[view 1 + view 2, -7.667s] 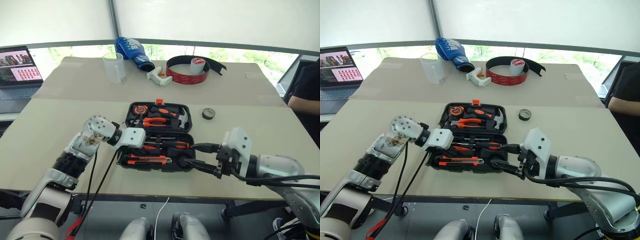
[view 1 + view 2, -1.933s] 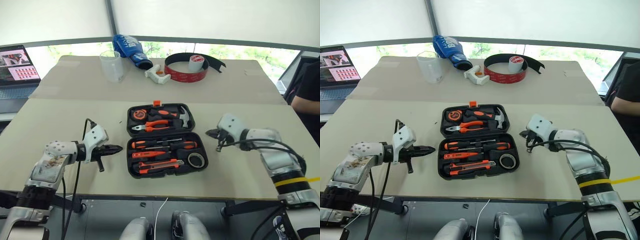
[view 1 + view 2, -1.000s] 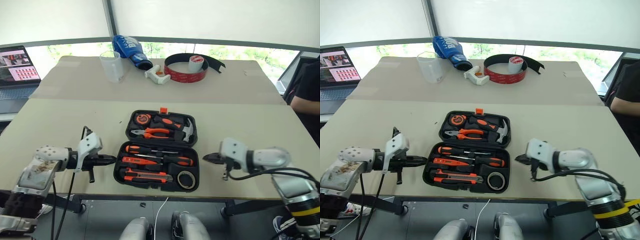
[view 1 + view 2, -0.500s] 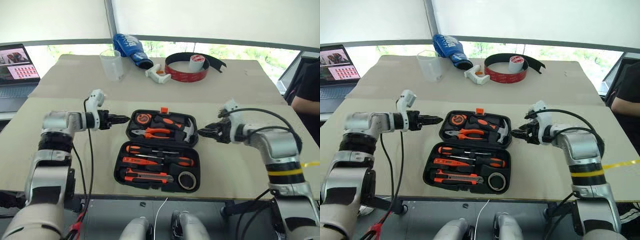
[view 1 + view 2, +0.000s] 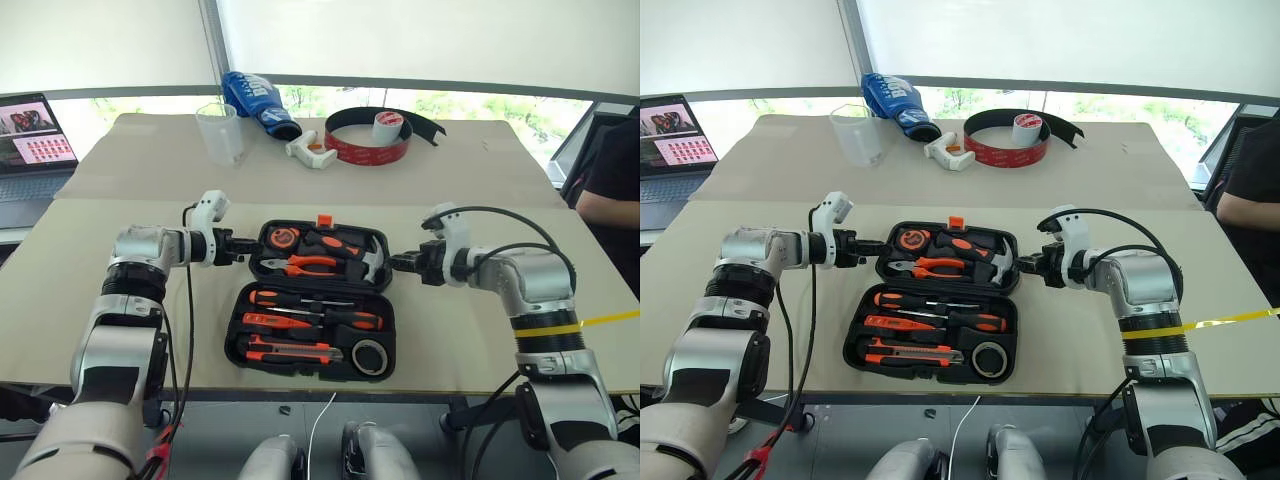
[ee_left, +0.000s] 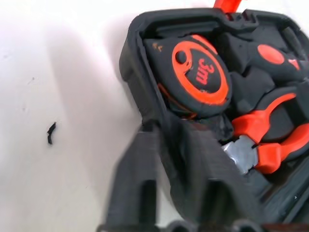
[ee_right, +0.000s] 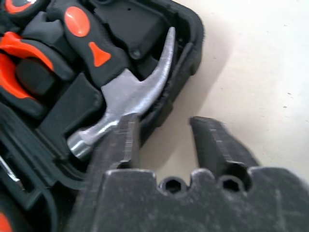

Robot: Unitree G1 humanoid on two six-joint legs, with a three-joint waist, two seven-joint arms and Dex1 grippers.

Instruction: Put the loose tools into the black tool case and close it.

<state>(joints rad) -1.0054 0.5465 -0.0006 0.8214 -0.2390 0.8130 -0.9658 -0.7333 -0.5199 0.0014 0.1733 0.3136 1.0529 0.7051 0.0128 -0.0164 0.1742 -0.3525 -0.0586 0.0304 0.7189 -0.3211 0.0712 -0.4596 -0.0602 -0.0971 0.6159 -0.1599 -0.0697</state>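
Observation:
The black tool case [image 5: 236, 332] lies open and flat near the table's front. Its near half holds the screwdrivers [image 5: 320, 320], the utility knife [image 5: 290, 352] and the small dark tape roll [image 5: 370, 356]. A tape measure, pliers and hammer [image 7: 125, 92] fill the far half. My left gripper [image 5: 250, 247] is shut on the far half's left rim [image 6: 140, 82]. At the far half's right side my right gripper [image 5: 393, 263] is open. One of its fingers [image 7: 120, 145] sits over the hammer head and the other stands outside the rim.
An orange latch [image 5: 324, 220] sits on the case's far edge. At the back are a plastic cup [image 5: 222, 135], a blue boxing glove, a white clamp [image 5: 310, 153] and a red-black tape band [image 5: 370, 145]. A laptop [image 5: 30, 130] is far left, a person's arm [image 5: 610, 195] far right.
Both grippers rose from beside the case's near half to the sides of its far half and rolled. Over the last half second they closed in on the rims and narrowed.

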